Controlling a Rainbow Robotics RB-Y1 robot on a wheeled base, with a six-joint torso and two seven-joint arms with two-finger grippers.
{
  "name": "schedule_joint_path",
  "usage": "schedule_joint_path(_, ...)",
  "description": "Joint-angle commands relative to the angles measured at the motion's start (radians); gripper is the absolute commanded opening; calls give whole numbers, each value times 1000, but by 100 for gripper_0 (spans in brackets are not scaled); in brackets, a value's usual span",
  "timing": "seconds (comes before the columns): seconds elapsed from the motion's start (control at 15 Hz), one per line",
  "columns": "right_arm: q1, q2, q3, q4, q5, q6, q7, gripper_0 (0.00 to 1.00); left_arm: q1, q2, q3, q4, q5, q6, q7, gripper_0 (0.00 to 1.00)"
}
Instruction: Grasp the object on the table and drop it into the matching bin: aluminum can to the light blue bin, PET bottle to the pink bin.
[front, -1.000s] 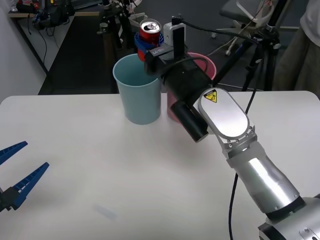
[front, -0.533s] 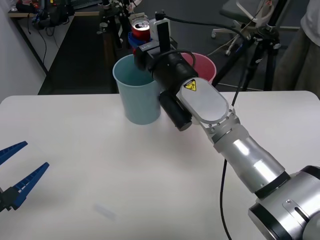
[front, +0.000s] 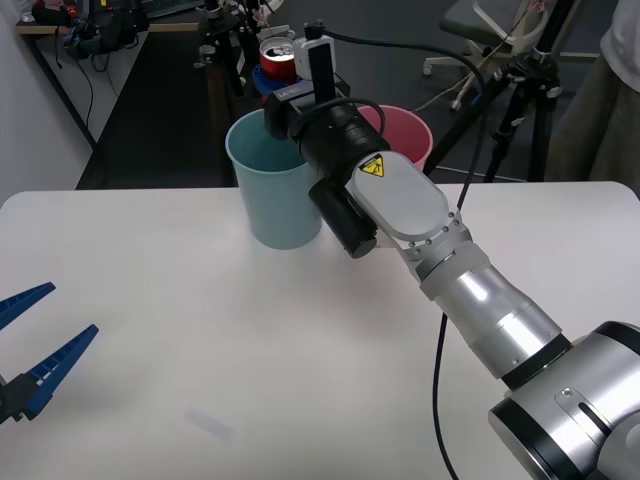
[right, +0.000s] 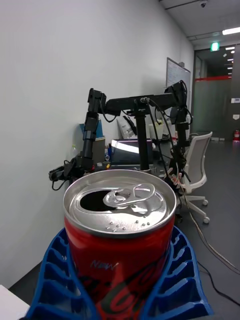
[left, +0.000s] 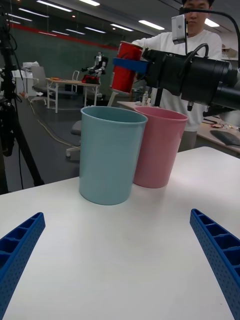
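My right gripper (front: 275, 82) is shut on the small red aluminum can (front: 277, 60), held upright in the air over the far rim of the light blue bin (front: 275, 195). In the right wrist view the can (right: 120, 235) sits between the blue fingers (right: 55, 280), its silver top and pull tab facing up. The left wrist view shows the can (left: 125, 65) above the light blue bin (left: 110, 152), with the pink bin (left: 159, 145) touching it at the side. The pink bin (front: 408, 135) stands behind my right arm. My left gripper (front: 28, 345) rests open at the table's near left.
The white table (front: 200, 350) stretches bare in front of the bins. Beyond its far edge are tripods (front: 520, 90), cables and an office chair on a dark floor. A person stands behind the bins in the left wrist view.
My right arm has carried the can leftward and away from me, from over the gap between the bins to over the light blue bin. The left gripper has not moved.
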Motion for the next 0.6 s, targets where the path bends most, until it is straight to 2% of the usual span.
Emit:
schedule_joint_path(0.07, 0, 0, 0, 0, -3, 10, 2, 100, 0, 0, 0, 0, 0, 0, 0, 100)
schedule_joint_path(0.6, 0, 0, 0, 0, -3, 10, 2, 100, 0, 0, 0, 0, 0, 0, 0, 100)
